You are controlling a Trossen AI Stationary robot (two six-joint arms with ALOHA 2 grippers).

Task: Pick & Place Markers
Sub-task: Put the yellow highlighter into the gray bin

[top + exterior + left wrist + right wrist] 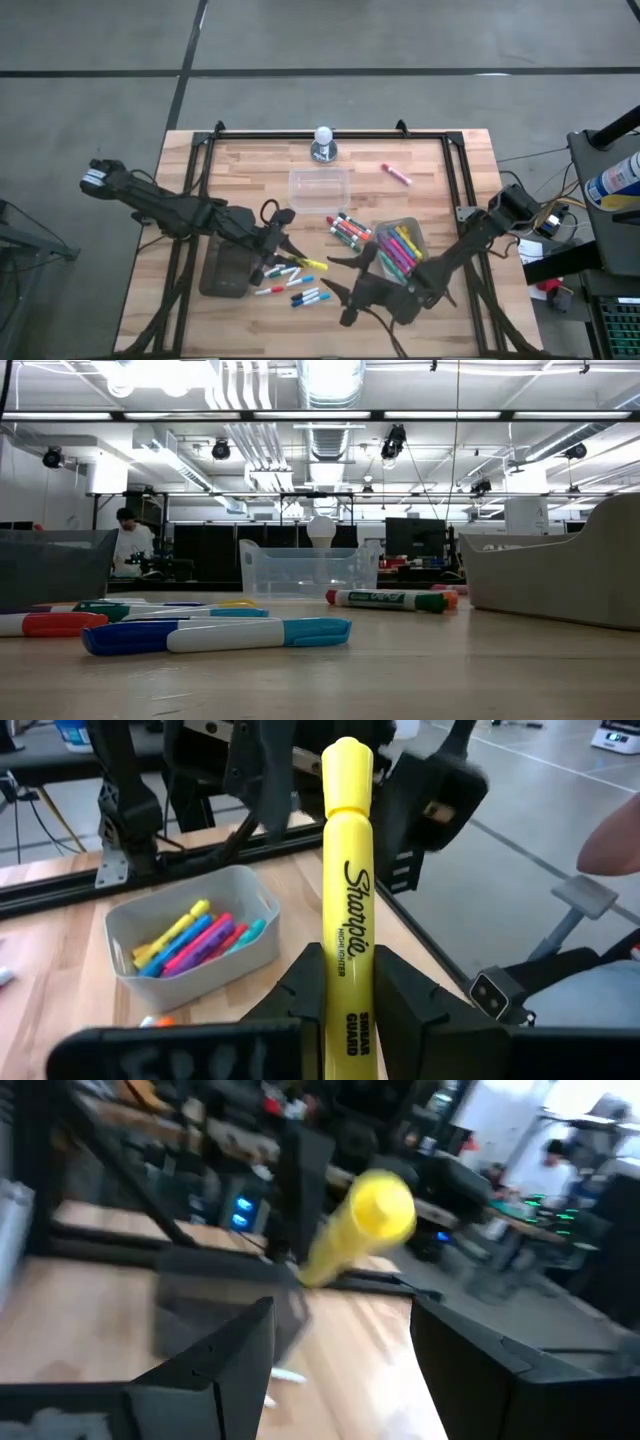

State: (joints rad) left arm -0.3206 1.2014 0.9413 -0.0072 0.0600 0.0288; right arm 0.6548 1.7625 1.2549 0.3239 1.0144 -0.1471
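Observation:
My left gripper (289, 257) is over the table's near middle, shut on a yellow marker (311, 263). My right gripper (335, 276) stands open just right of it. In the right wrist view the yellow marker's cap end (380, 1206) shows ahead of the open fingers, with my right gripper (340, 1315) apart from it. Several loose markers (300, 290) lie flat on the wood, also seen close in the low view (215, 635). More markers (348, 230) lie beside a tub holding bright markers (400, 248). My left gripper (348, 975) pinches the yellow marker's barrel at its rear part (349, 1005) between the two fingers (300, 985). The marker lies along the fingers and sticks out past their tips, its cap end (346, 765) pointing toward the table's right. It seems lifted clear of the table.
An empty clear tub (320, 186) sits at the table's middle, with a bulb-shaped object (323, 144) behind it and a lone pink marker (396, 174) to the right. A dark tub lies under the left arm. A person (128, 545) stands in the room beyond.

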